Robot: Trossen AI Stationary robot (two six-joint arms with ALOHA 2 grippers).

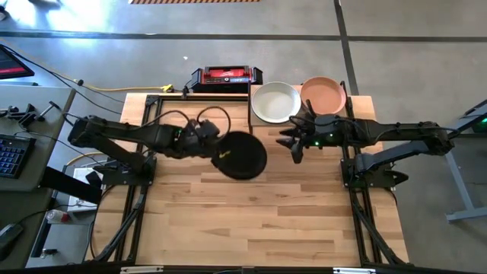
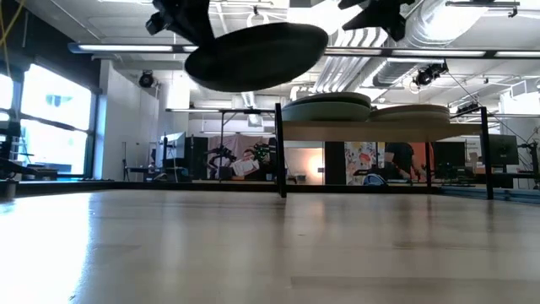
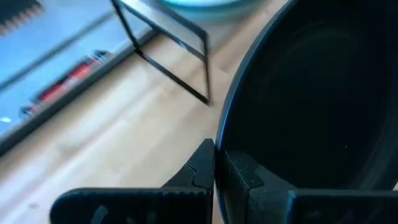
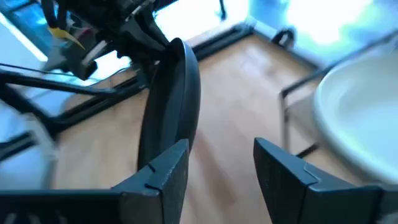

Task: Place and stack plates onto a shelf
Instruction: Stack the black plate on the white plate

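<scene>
The left gripper (image 1: 221,154) was pinched on the rim of the black plate (image 1: 243,154), holding it in the air above the middle of the table (image 1: 251,221), clear of the wood. The right gripper (image 1: 293,141) hung just beside that plate with its fingers (image 4: 163,171) spread and nothing between them. Beyond it, at the table's far edge, the shelf (image 2: 384,127) carried an off-white plate (image 1: 275,102) and a terracotta pink plate (image 1: 323,94) side by side.

overhead looking down, table-level facing the room, both share black plate (image 1: 243,155)
</scene>
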